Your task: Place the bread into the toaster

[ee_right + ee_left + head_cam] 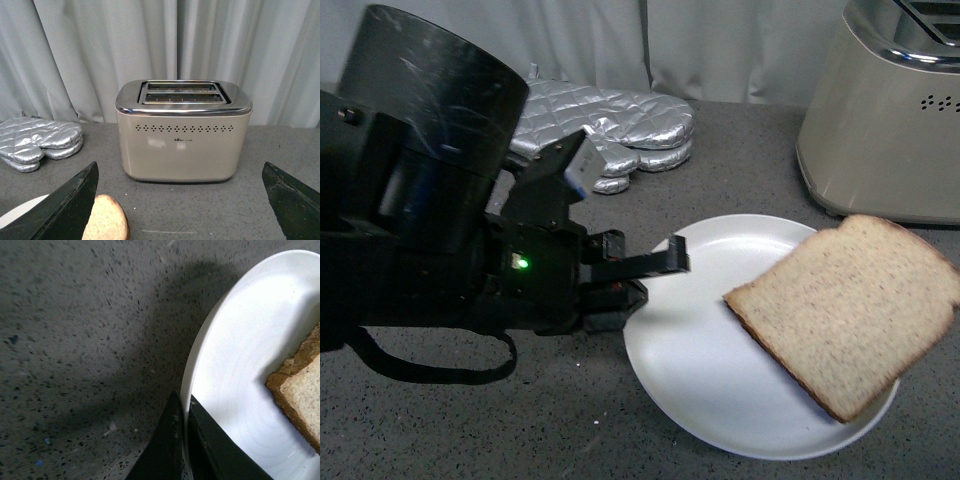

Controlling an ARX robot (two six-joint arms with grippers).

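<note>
— Only our left wrist view shows us the left pincer (183, 400) pinching the plate (240, 340) rim.
— Our right pincer (180, 170) gapes wide. We count one bread slice (845, 315) across the plate's right edge, one toaster (182, 142), two mitts (620, 125).

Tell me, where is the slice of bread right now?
In the front view, the bread is on the right, overlapping the right edge of the white plate, with the toaster just behind it.
</note>
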